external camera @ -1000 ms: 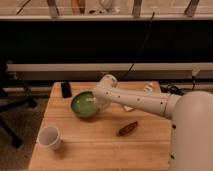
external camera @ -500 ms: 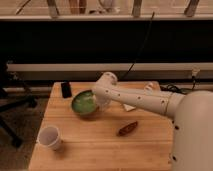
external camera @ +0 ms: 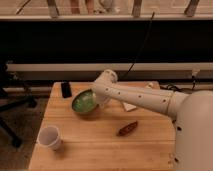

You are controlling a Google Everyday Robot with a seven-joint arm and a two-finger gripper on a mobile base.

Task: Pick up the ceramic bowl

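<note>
The green ceramic bowl [external camera: 83, 102] is being lifted at the left-middle of the wooden table [external camera: 100, 145], with its open side tipped toward the left front. My gripper [external camera: 98, 98] holds the bowl's right rim, at the end of the white arm [external camera: 140, 97] that reaches in from the right. The wrist hides most of the gripper.
A white cup [external camera: 50, 136] stands near the table's front left corner. A small black object [external camera: 65, 89] lies at the back left. A brown object [external camera: 127, 128] lies in front of the arm. A white item [external camera: 130, 106] lies under the arm. A black chair [external camera: 10, 100] stands left of the table.
The wrist has risen slightly, with the bowl's rim in the gripper. The bowl now looks more tipped toward the left front and stays in about the same spot.
</note>
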